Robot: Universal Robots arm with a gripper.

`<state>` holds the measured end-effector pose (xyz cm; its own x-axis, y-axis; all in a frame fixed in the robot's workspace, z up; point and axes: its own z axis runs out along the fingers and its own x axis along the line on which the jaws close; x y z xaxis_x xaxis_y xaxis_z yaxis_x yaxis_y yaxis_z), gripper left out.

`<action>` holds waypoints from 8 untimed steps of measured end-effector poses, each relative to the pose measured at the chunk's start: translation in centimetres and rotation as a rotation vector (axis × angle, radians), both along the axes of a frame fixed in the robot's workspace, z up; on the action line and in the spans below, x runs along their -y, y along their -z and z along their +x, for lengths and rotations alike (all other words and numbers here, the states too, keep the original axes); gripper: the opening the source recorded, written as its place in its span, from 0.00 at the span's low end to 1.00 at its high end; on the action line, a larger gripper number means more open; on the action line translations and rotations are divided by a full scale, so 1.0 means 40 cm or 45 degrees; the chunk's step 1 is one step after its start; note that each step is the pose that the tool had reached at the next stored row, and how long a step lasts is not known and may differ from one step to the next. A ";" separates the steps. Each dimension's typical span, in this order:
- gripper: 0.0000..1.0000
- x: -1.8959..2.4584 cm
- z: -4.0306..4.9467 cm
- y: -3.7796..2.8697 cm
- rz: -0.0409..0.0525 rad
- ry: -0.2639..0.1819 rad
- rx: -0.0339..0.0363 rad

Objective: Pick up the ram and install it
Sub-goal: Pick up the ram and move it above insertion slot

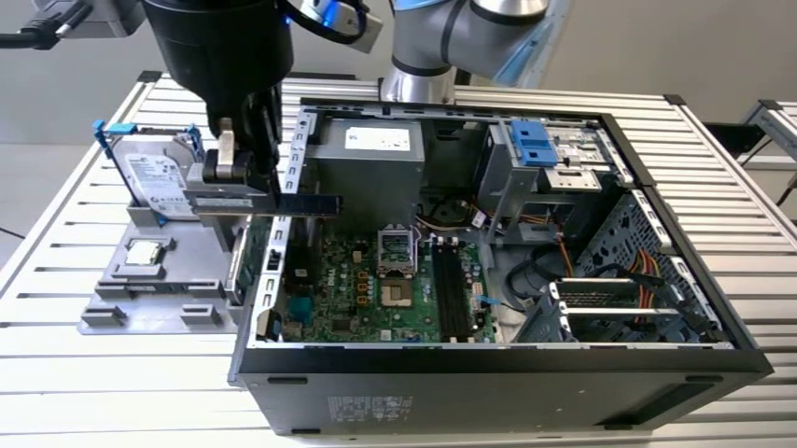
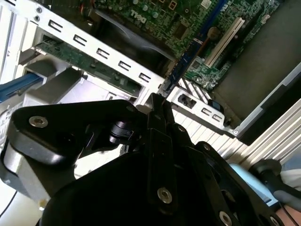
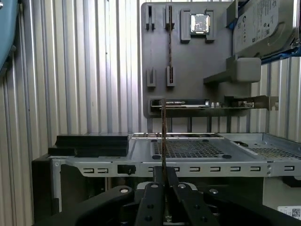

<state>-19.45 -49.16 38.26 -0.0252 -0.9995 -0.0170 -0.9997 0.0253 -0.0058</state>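
**Ram in the claw, at the case's fixture-side wall, not seated**

- Slatted metal table (image 1: 748,233) carries everything.
- Open computer case (image 1: 498,373) lies on its side on it, with the inside facing up. It's the reference for everything below.
- Arm comes in from behind the case. The gripper (image 1: 243,201) hangs over the case's wall on the exterior view's left.
- Grey fixture tray (image 1: 149,308) sits just outside that same wall, on the table.
- Motherboard (image 1: 373,289) lies on the case floor, on the half nearer the tray.
- Silver hard drive (image 1: 156,177) in its blue bracket stands upright at the tray's far end, beside the case's back corner.
- The ram (image 1: 305,203) is pinched near its middle by the claw's fingers. It's held level, clear of the case, with one end poking in over the wall above the motherboard.
- First wrist view shows the ram (image 3: 163,136) edge-on, rising straight out of the gripper (image 3: 163,172), with the pads pressed on both faces. The case's slotted rim (image 3: 211,168) sits just past the fingertips.
- Second wrist view shows the stick (image 2: 186,61) running from the gripper (image 2: 159,101) out over the board.
- Black memory slots (image 1: 453,289) run front to back mid-case, well apart from the ram.
- A small square chip (image 1: 147,250) rests in a tray pocket, outside the case.
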 end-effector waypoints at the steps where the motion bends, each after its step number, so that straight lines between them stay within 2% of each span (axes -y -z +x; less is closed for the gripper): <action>1: 0.00 0.000 0.004 0.000 0.000 0.000 -0.0001; 8: 0.00 0.000 0.037 0.000 0.000 0.000 -0.0010</action>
